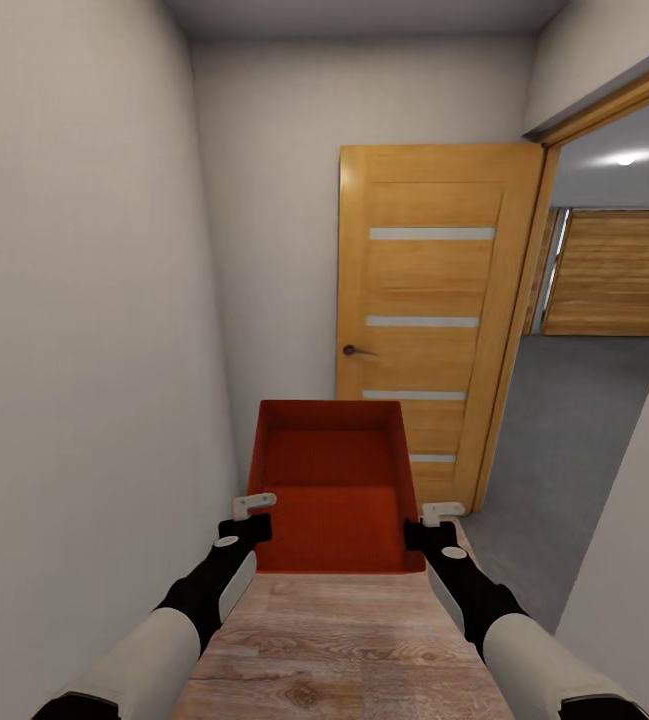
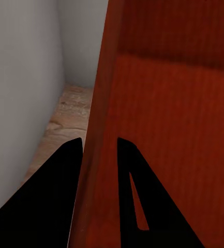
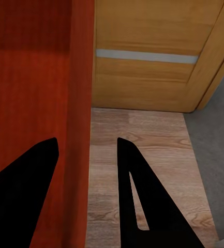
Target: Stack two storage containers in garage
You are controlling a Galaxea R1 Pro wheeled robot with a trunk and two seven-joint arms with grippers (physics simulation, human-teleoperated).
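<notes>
I hold one orange-red storage container level in front of me, above a light wood plank floor. My left gripper is shut on its left wall and my right gripper on its right wall. In the left wrist view the gripper has its dark fingers on either side of the container wall. The right wrist view shows the same: the gripper straddles the container wall. Through a doorway at the right I see the garage with its dark grey floor.
I am in a narrow hallway with a pale wall close on the left. A wooden door stands swung open ahead, against the end wall. The doorway's wood frame is just right of it. A wood-slat garage door is at the far side.
</notes>
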